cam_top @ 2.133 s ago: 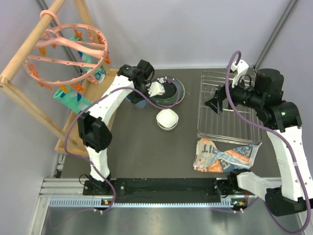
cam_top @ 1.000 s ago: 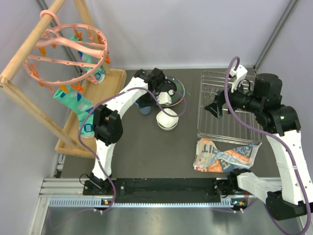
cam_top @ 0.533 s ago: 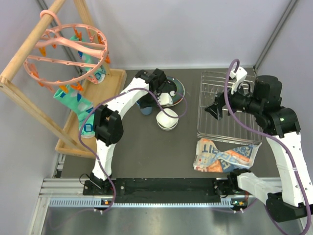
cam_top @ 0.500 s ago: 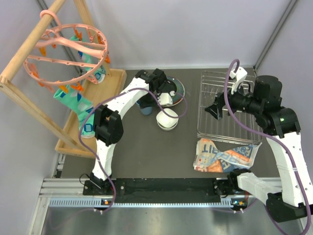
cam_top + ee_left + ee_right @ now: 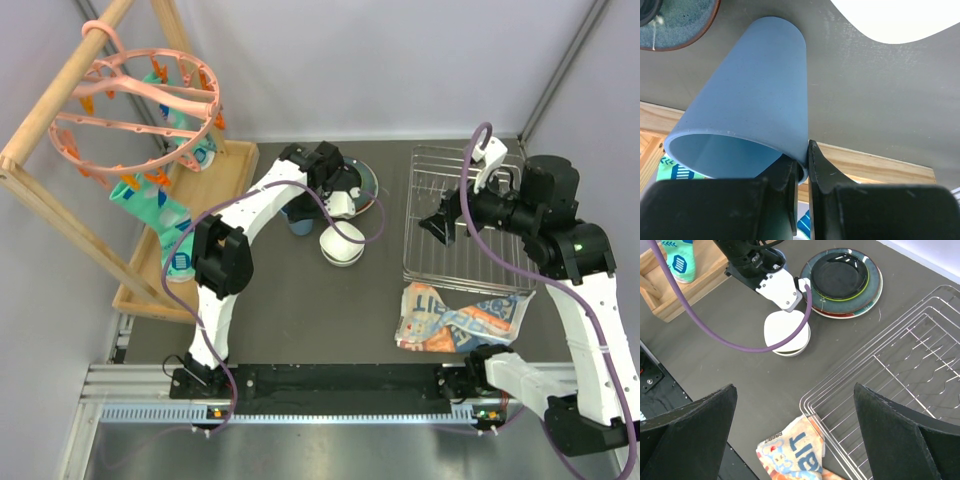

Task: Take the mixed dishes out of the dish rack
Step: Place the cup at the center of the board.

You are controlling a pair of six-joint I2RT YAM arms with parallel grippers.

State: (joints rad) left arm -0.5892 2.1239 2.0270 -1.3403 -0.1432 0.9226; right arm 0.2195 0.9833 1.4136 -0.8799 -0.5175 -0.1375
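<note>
Dark grey tabletop (image 5: 300,300) bears a dark teal speckled plate stack (image 5: 842,282); just beside it the left gripper (image 5: 805,160) pinches a light blue tapered cup (image 5: 755,90) by its rim. The right gripper (image 5: 438,222) gapes wide above the silver wire dish rack (image 5: 920,355).

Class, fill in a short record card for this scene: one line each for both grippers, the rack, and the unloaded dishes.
Left gripper: shut on the rim of the light blue cup
Right gripper: open, holding nothing, at the dish rack's left side
Dish rack: no dishes visible in it
Stacked plates: on the table, left of the rack
White bowl: right side up, near the plates
</note>
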